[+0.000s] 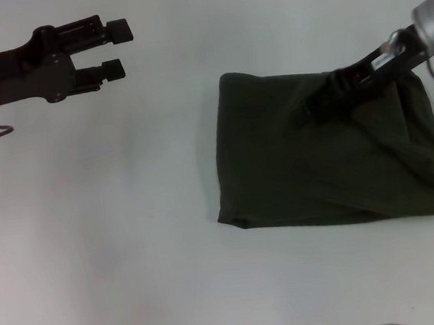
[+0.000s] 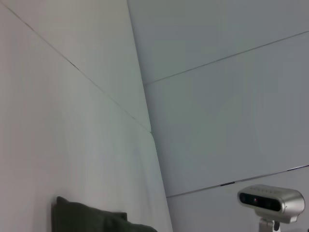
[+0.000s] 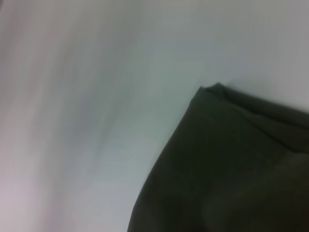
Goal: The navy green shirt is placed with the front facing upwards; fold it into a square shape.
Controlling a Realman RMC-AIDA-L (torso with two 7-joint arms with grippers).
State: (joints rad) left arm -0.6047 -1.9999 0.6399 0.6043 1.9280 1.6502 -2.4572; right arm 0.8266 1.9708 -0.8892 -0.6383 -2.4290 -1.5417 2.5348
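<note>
The green shirt (image 1: 340, 166) lies folded into a rough rectangle on the white desk (image 1: 132, 240), toward the right side, plain back up. The right pincer (image 1: 315, 107) hovers over its upper part; I cannot tell its grip. The left pincer (image 1: 114, 49) hovers released, well apart at far left.

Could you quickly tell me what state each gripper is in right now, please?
Left gripper: open, holding nothing, above the bare table.
Right gripper: above the folded navy green shirt; cannot be told.
</note>
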